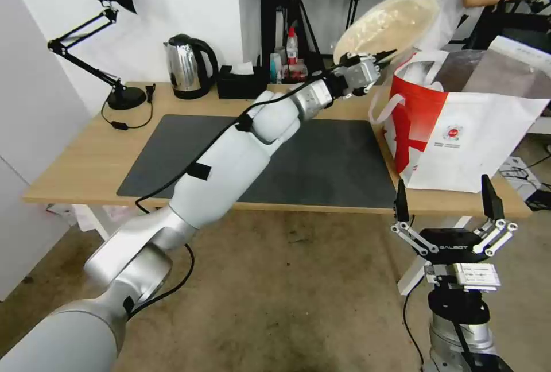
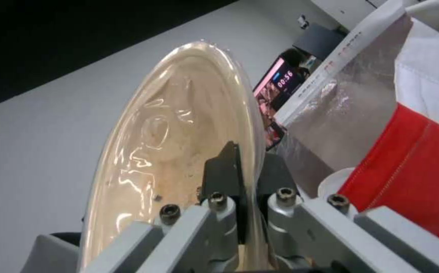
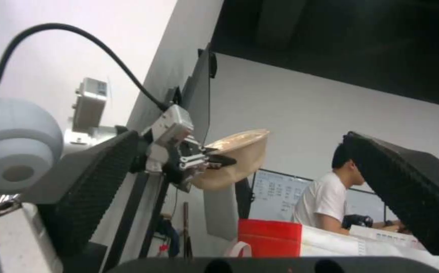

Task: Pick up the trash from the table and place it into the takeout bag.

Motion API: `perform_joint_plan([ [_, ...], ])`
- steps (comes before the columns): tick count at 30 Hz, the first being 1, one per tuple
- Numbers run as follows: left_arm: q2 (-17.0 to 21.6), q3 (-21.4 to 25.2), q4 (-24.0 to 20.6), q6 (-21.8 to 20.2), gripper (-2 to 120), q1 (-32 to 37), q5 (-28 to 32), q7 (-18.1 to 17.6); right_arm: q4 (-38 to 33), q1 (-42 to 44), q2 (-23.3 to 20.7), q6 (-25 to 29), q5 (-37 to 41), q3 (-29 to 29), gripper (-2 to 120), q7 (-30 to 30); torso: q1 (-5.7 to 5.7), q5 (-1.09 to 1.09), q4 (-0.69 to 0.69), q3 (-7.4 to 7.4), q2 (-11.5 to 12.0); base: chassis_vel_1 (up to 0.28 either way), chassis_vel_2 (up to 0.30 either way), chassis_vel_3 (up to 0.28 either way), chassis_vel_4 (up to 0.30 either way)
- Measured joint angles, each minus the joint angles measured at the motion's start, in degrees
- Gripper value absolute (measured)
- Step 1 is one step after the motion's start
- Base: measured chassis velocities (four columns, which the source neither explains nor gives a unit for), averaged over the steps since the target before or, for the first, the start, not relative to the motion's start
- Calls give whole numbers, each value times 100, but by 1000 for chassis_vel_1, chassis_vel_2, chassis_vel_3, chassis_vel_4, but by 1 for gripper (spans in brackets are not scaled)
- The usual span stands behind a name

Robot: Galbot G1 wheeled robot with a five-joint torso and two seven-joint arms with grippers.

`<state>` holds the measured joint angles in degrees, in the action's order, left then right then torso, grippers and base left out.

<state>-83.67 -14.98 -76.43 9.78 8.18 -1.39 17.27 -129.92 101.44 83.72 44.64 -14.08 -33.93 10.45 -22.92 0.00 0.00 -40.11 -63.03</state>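
Left gripper: we see the left gripper [image 1: 383, 57] clamped on the rim of the shallow beige bowl [image 1: 387, 24], 1 finger inside the rim and 1 outside, as the left wrist view shows [image 2: 246, 178].
Shallow beige bowl: we find it lifted clear of the table [image 1: 74, 171] and tilted steeply, its glossy inside facing us, held just above and beside the open mouth of the takeout bag [image 1: 476, 142]; in the right wrist view the bowl [image 3: 237, 155] hangs above the bag's red panel [image 3: 270, 237].
Takeout bag: we see it standing at the right end of the table, red side panel toward the mat, white loop handles up, silvery lining showing [image 2: 340, 117].
Right gripper: we see the right gripper [image 1: 443, 202] low in front of the table edge, below the bag, its 2 fingers spread wide and grasping nothing.
Table: the dark grey mat [image 1: 321, 159] lies bare at its middle; a steel kettle [image 1: 186, 66], a black tissue box [image 1: 241, 82] and a black desk lamp [image 1: 109, 39] stand along the far edge.
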Motion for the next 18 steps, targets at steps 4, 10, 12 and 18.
perform_joint_plan([
  [4,-71,-92,113,28,0,-101,5,-48,-7,10,5,0,11,27,100,0,0,0,-1,0,0,0,0,0,0],
  [10,-101,-263,261,47,0,-244,20,-92,-6,30,-10,0,28,93,100,-1,1,0,-1,0,0,0,0,0,0],
  [12,-110,-276,310,67,0,-296,21,-96,2,20,-23,-3,32,116,100,-3,1,0,-1,0,0,0,0,0,0],
  [18,-303,-328,677,333,0,-539,-12,-98,4,27,-30,-20,39,176,100,-24,1,0,0,0,0,0,0,0,0],
])
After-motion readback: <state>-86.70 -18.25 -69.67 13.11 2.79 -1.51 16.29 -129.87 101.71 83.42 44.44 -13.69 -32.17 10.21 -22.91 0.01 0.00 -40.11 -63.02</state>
